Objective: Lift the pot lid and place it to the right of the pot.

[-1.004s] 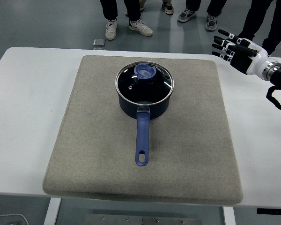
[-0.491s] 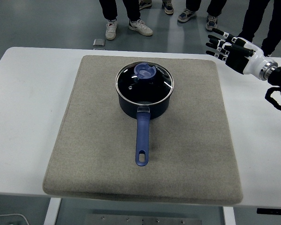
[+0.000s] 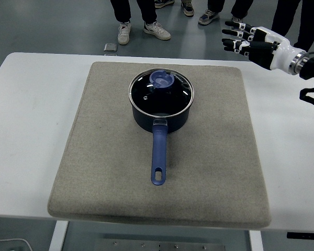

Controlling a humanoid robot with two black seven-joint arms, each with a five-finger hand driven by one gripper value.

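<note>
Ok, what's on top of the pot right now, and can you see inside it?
The glass lid with its blue knob sits closed on the pot. Through the glass the inside looks dark; whether it holds anything cannot be told. The right hand is well clear.

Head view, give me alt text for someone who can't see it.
A dark blue pot with its glass lid on sits on a grey mat on a white table, handle pointing toward the camera. The robot's right hand, fingers spread, hovers at upper right, apart from the pot. People's legs show at the top.
</note>
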